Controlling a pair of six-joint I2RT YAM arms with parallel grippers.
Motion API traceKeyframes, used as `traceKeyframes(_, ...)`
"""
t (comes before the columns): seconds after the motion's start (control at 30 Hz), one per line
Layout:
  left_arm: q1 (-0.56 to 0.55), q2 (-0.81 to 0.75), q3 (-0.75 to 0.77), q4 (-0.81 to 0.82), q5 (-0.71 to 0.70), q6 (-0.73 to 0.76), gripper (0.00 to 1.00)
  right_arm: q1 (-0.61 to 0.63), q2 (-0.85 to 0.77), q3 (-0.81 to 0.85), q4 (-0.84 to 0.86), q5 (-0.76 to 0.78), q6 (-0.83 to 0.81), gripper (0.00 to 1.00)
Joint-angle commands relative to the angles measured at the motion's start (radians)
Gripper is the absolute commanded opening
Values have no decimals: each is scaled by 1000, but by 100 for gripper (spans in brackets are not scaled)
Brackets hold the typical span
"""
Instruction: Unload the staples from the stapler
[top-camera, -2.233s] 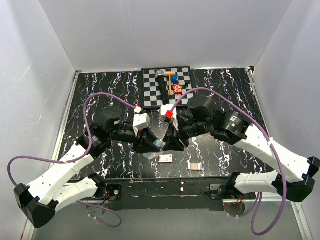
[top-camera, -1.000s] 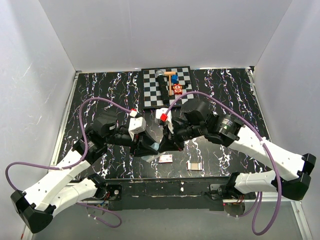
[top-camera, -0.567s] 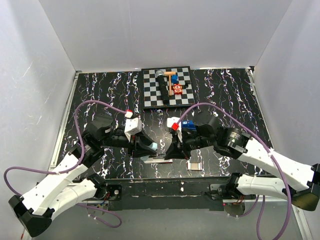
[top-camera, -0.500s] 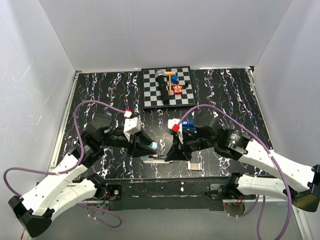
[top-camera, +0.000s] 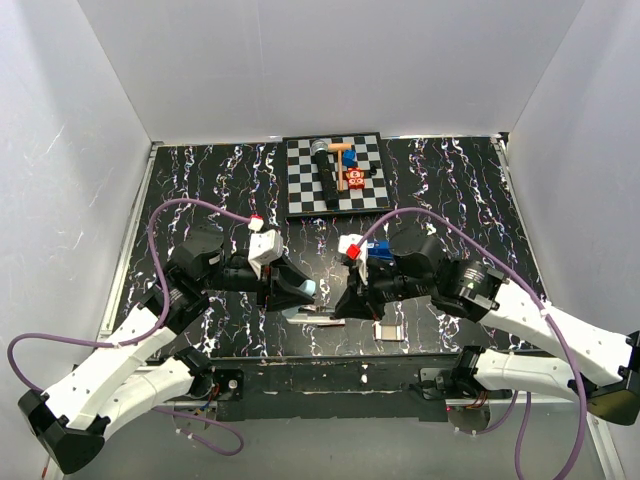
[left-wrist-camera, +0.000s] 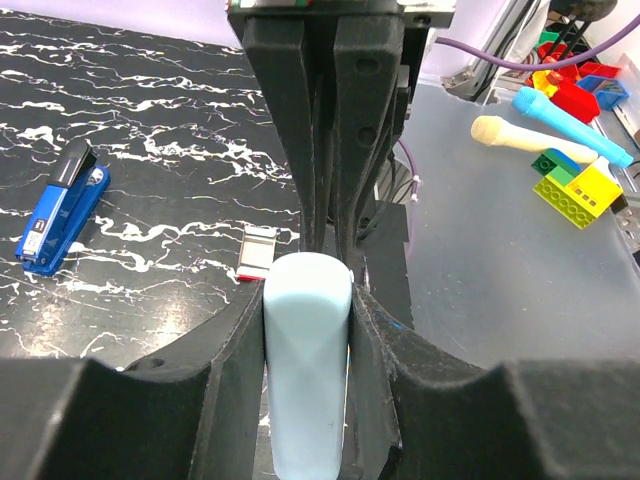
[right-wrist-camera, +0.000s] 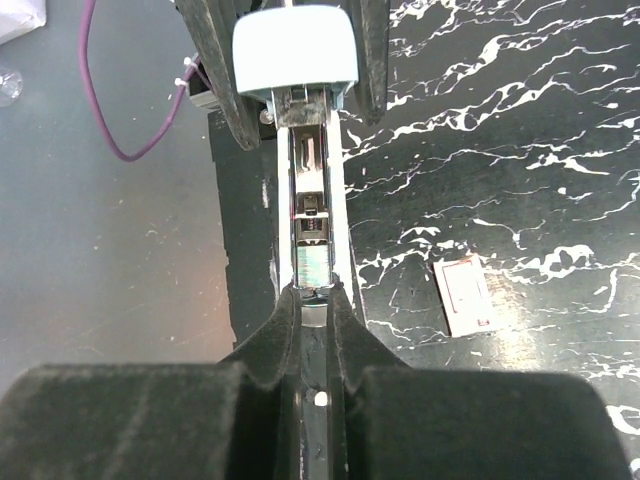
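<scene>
Pale blue stapler (right-wrist-camera: 296, 42) is hanging out front and centre, stretched between the two arms right over the near edge of the black marble-look table (right-wrist-camera: 520, 150). It's lying roughly level with the plastic cap end pointing at the left arm. Its long metal channel (right-wrist-camera: 312, 190) is facing up at the right wrist camera, open along the top so the inner bits are showing. A small shiny block is sitting near the right-hand end of that channel, and I can't tell if it's staples or just the pusher.

The left gripper (left-wrist-camera: 306, 300) is squeezing the chunky blue end, one finger pressing on each side. The right gripper (right-wrist-camera: 313, 298) is facing it from the opposite side, fingers nearly pressed together and right at the open metal channel, over its inner bits. So only the left one is gripping the stapler, with the two nose to nose.

A flat box (right-wrist-camera: 466, 293), white with red trim, is lying on the table near the right gripper. A second, bright blue stapler (left-wrist-camera: 62, 208) is lying flat on the table a bit further back, closed up, with nothing touching it. At the far side a checkered board (top-camera: 300, 195) is carrying a few small toys, well apart from the arms.
</scene>
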Motion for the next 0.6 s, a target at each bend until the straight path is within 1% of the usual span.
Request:
traceKeyframes(0.0, 9, 4, 19, 35, -68, 21, 0, 11, -18, 95, -14, 29, -1, 17)
traceKeyframes(0.03, 9, 7, 22, 29, -77, 21, 0, 11, -18, 107, -27, 42, -8, 23)
traceKeyframes(0.17, 9, 22, 28, 14, -107, 25, 0, 11, -33, 143, -70, 94, -37, 40)
traceKeyframes(0.23, 9, 27, 31, 9, -126, 28, 0, 11, -39, 160, -87, 129, -44, 45)
traceKeyframes(0.3, 7, 33, 34, 2, -149, 29, 0, 11, -39, 178, -105, 166, -91, 48)
traceKeyframes(0.4, 7, 40, 34, 0, -202, 17, 0, 11, -35, 203, -97, 227, -103, 51)
traceKeyframes(0.47, 9, 45, 34, 0, -248, 8, 0, 9, -18, 209, -71, 276, -96, 51)
traceKeyframes(0.5, 9, 47, 38, -2, -265, 2, 0, 11, 6, 215, -59, 301, -91, 48)
traceKeyframes(0.57, 9, 53, 41, 6, -304, -15, 0, 11, 45, 233, -50, 357, -77, 39)
